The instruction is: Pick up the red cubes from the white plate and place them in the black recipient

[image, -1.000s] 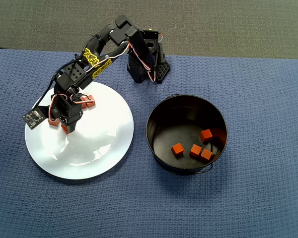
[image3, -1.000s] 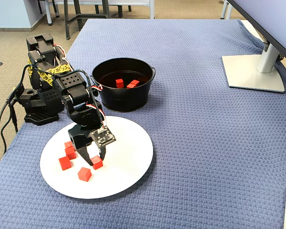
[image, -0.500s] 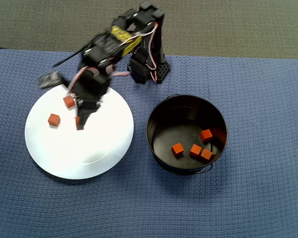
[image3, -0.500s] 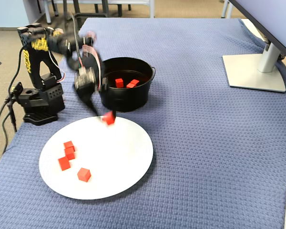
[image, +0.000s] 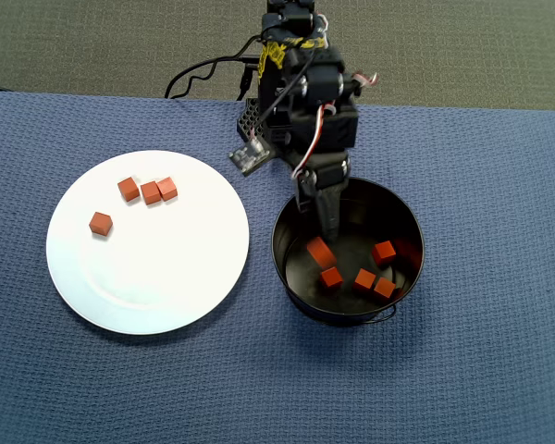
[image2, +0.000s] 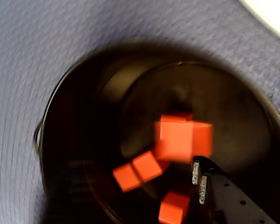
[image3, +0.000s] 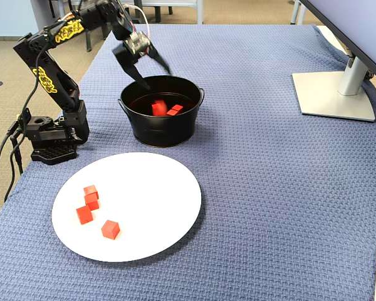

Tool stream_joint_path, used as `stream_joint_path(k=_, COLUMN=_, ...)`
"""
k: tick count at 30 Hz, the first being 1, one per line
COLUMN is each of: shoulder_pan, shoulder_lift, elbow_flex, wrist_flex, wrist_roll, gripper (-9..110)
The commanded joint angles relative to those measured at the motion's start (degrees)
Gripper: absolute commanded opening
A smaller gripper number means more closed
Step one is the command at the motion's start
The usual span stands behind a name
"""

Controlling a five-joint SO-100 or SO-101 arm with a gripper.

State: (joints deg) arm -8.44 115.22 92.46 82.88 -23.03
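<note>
- So my pincer hung over the pot with its fingers apart, letting a cube drop inside.
- Four cubes lay waiting on the plate.

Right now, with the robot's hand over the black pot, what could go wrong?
1. The hand hangs open just inside the black pot, near its wall; swinging away low might bump the rim.
2. The freshly dropped red cube looks to be falling onto four others and could bounce, though the tall walls should keep it in.
3. On the white plate, three cubes sit touching, so the next grab might nudge neighbours.
</note>
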Motion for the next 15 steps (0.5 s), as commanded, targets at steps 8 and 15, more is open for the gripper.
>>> stream_joint_path(k=8, shoulder_pan=33.9, shoulder_lift=-5.9, elbow_flex=-3.1, wrist_flex=-8.3, wrist_roll=-21.9, gripper=39)
stream_joint_path(k=15, shoulder_pan=50.1, shoulder_lift=-14.5, elbow_flex=2.3, wrist_flex=-21.4, wrist_roll=-35.2, gripper=37)
